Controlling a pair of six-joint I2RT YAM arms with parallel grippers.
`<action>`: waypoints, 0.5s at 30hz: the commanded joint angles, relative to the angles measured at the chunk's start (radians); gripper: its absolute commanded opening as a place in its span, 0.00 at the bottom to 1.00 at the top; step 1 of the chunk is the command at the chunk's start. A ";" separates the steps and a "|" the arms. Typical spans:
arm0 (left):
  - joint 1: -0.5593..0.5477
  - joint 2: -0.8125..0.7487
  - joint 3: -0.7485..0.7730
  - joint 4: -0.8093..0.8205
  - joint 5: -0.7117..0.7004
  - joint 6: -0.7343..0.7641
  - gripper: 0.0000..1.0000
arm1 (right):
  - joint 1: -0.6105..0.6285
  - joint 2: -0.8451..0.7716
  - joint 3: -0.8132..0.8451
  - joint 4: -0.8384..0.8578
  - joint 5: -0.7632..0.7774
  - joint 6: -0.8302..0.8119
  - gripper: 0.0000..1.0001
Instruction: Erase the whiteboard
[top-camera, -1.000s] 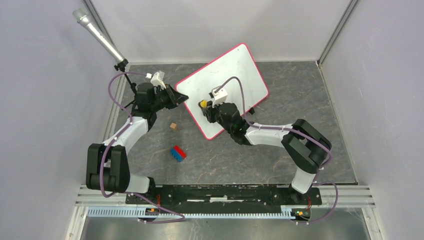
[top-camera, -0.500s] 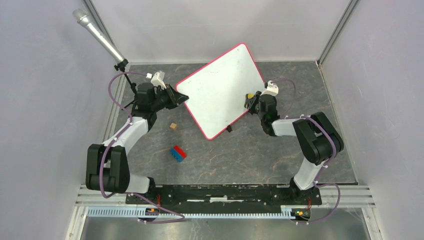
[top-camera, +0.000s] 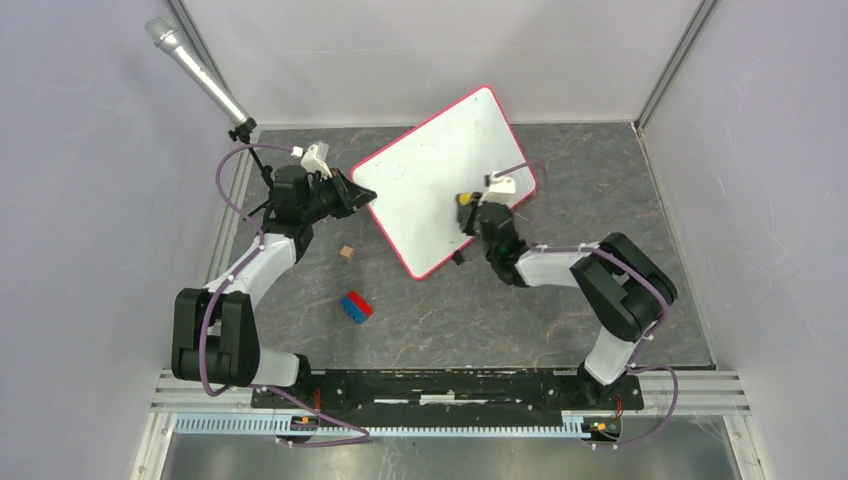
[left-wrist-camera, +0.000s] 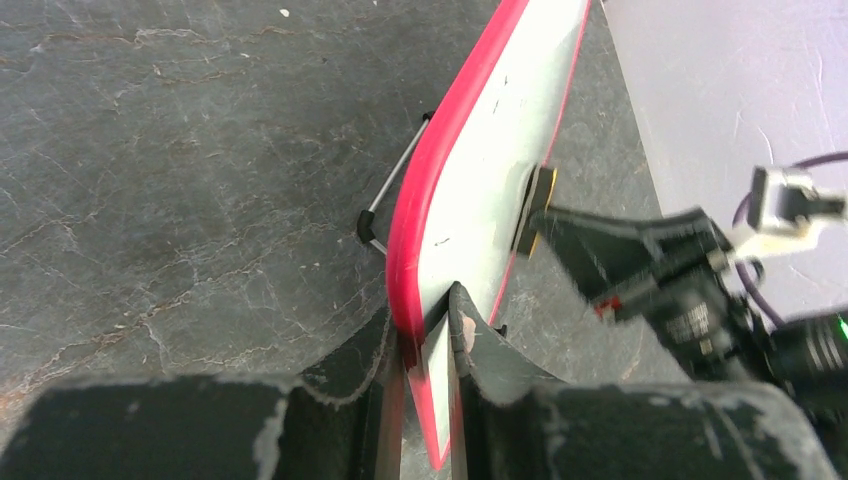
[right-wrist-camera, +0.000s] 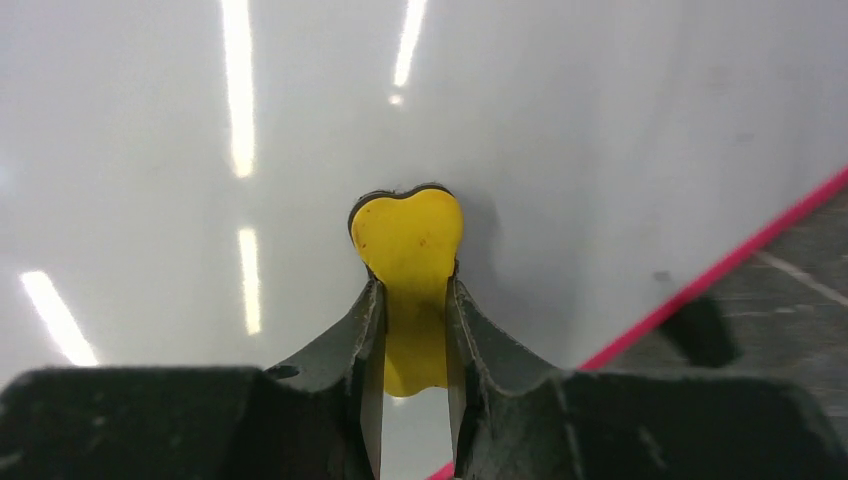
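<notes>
The whiteboard (top-camera: 440, 170) stands tilted on the table's (top-camera: 560, 300) far side. The left gripper (left-wrist-camera: 428, 325) pinches its left rim, likely to steady it. The right gripper (right-wrist-camera: 413, 290) clamps a yellow eraser (right-wrist-camera: 408, 235), pressed on its face near the right rim for wiping.

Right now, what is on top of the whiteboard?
A yellow eraser, held by the right gripper, presses on the whiteboard. The surface beneath it is covered.
</notes>
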 joint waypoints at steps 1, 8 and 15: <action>-0.002 0.002 0.021 -0.008 -0.030 0.074 0.02 | 0.257 0.030 0.030 0.020 -0.074 -0.009 0.26; -0.003 -0.006 0.017 -0.016 -0.039 0.083 0.02 | 0.332 0.042 0.060 0.032 0.040 -0.047 0.28; -0.003 -0.001 0.020 -0.013 -0.029 0.077 0.02 | 0.094 -0.052 -0.118 0.013 0.050 0.074 0.30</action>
